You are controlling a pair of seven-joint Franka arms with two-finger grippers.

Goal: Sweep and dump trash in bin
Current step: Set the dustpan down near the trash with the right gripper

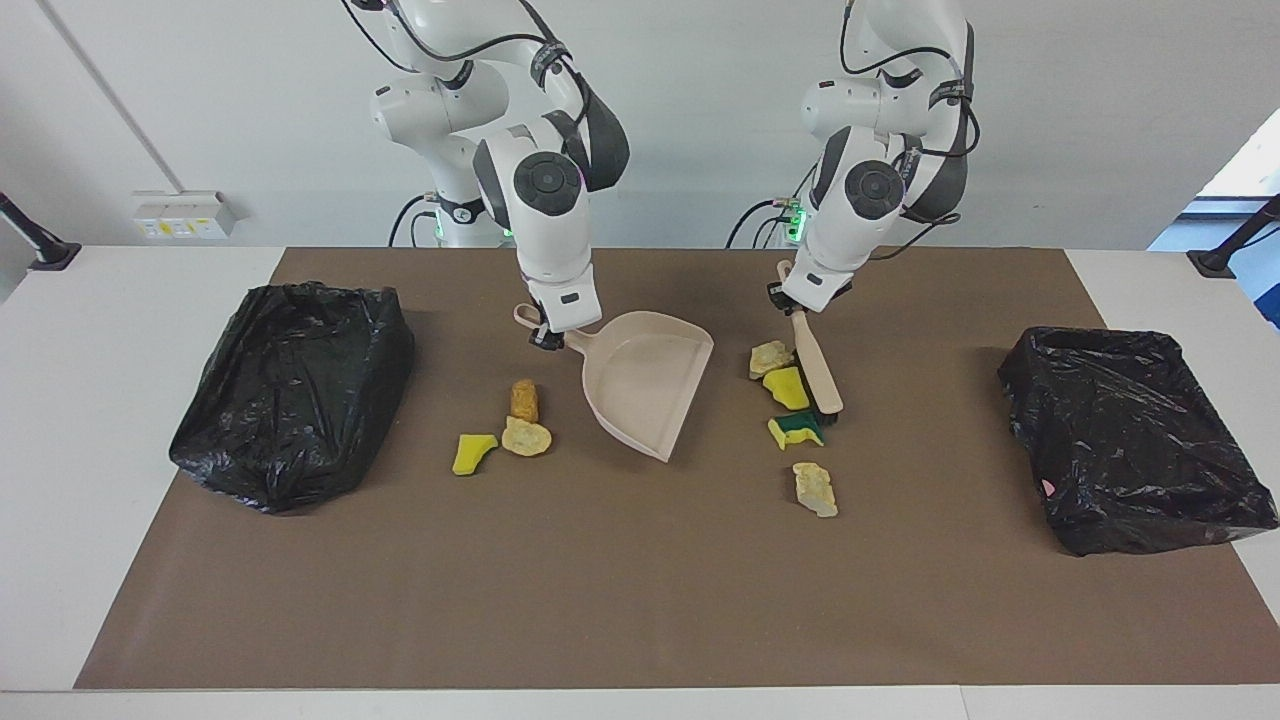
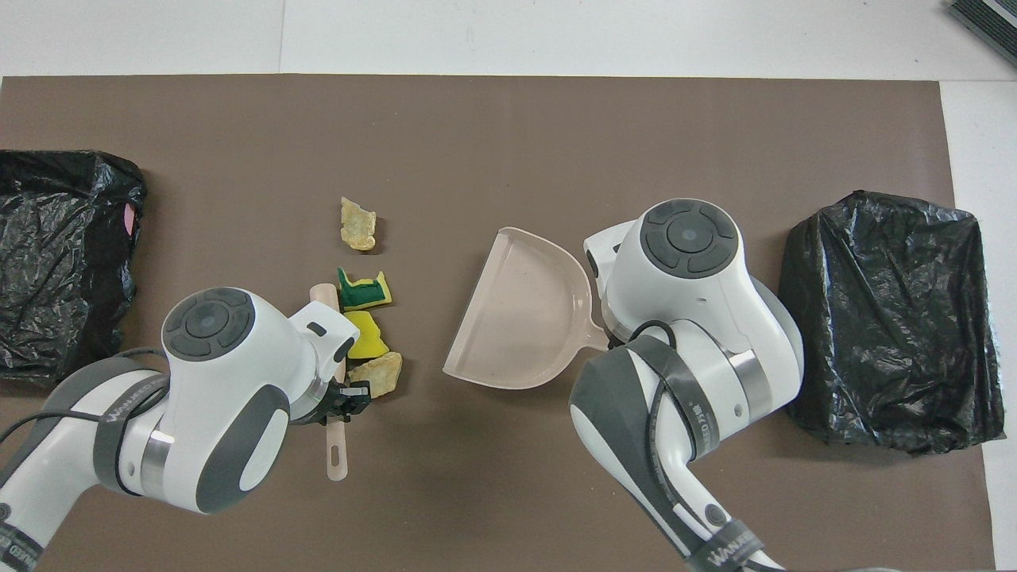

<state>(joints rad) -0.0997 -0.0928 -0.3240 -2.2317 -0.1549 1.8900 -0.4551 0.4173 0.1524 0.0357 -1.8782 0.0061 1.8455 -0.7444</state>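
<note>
The right gripper (image 1: 545,335) is clenched on the handle of the dustpan (image 1: 645,385), which is held tilted in the air above the middle of the brown mat (image 1: 640,600) on the worktop (image 1: 100,400), its open mouth turned toward the left arm's end. In the overhead view the pan (image 2: 524,318) shows bare and the arm's wrist covers its handle.

The left gripper (image 1: 793,303) is clenched on the handle of the brush (image 1: 818,365), whose head lies on the mat with dark bristles against a row of trash. That row runs alongside the brush on the side toward the dustpan: a beige foam chunk (image 1: 768,357) nearest the robots, a yellow sponge bit (image 1: 787,388) next, then the green-backed sponge (image 1: 797,430) at the brush's tip. From above these three (image 2: 373,373) (image 2: 365,338) (image 2: 364,292) lie close together, just beside the brush (image 2: 337,445). Another beige chunk (image 1: 815,488) lies by itself, farther from the robots than the row.

Three more scraps lie toward the right arm's end of the dustpan: an orange-brown lump (image 1: 524,399), a beige chunk (image 1: 526,437) touching it, and a yellow bit (image 1: 472,451) just beside that.

A black-bagged bin (image 1: 290,390) stands at the right arm's end of the mat, and a second black-bagged bin (image 1: 1135,435) at the left arm's end, both well apart from the trash.
</note>
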